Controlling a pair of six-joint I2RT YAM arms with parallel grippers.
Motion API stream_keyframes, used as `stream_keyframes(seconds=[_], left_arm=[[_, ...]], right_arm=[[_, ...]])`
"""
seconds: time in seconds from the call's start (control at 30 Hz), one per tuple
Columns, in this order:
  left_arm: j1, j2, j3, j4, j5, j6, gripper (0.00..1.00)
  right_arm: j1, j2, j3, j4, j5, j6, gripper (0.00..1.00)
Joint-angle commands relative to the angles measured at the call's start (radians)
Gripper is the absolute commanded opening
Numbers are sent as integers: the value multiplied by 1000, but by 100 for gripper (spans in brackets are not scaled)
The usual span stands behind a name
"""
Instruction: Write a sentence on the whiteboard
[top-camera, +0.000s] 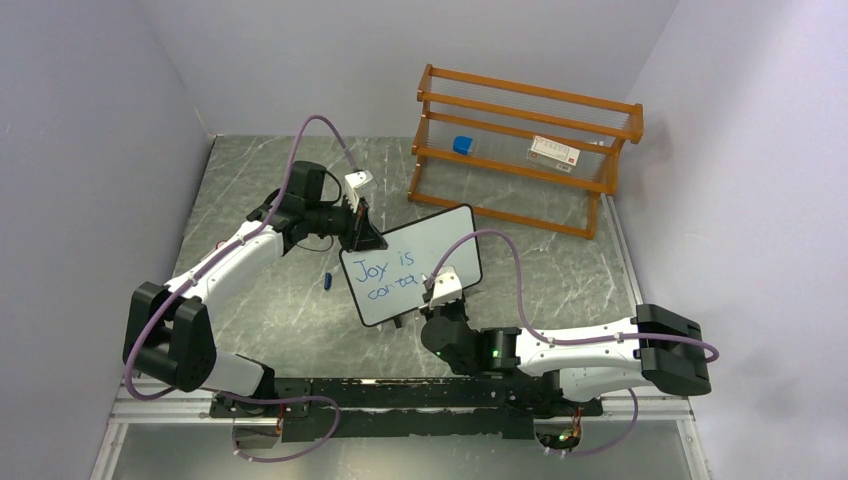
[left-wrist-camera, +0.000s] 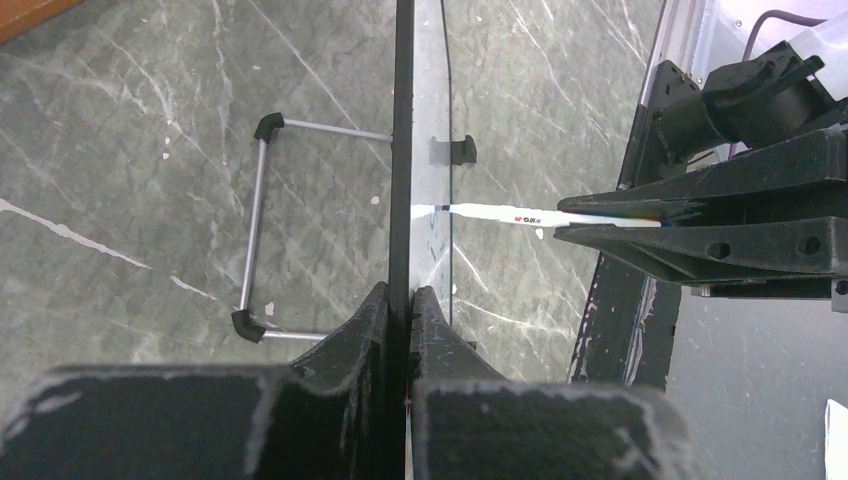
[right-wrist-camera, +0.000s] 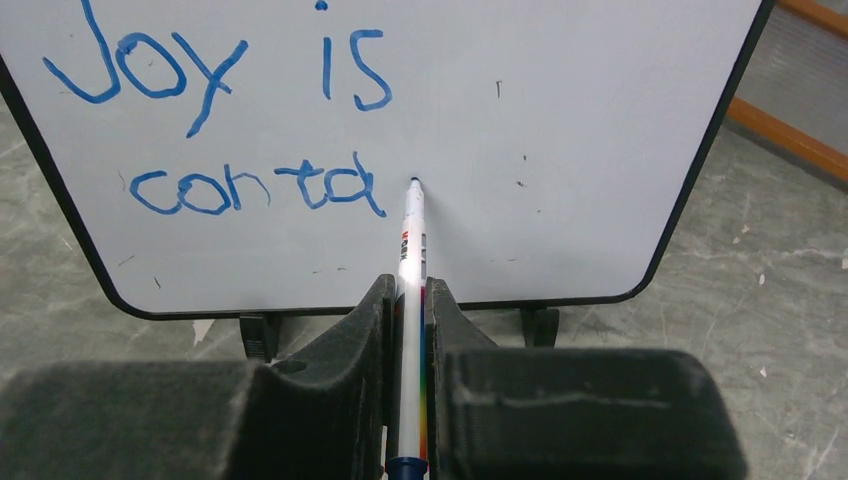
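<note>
The whiteboard stands tilted on the table; it also shows in the right wrist view and edge-on in the left wrist view. The sentence reads "Joy is" above "conta" in blue; it also shows in the top view. My left gripper is shut on the board's top edge. My right gripper is shut on a white marker whose tip rests on the board just right of the last letter. The marker also shows in the left wrist view.
An orange wooden rack stands at the back right, holding a blue item and a white box. A blue marker cap lies on the table left of the board. The board's wire stand rests behind it.
</note>
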Motion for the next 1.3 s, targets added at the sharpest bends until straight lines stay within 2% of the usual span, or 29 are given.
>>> stream_keyframes(seconds=[0.0,0.2,0.63,1.27], left_arm=[[3,34,-20,-31,-127,51,5],[3,34,-20,-31,-131,49,5],[3,33,-17,-34,-144,47,5],[3,40,-17,-39,-151,48,5]], right_arm=[[-11,7,16,77,38,-16,0],[-11,5,17,102,16,-41,0],[-10,16,25,38,-50,-13,0],[-10,-13,1,-75,-10,78,0]])
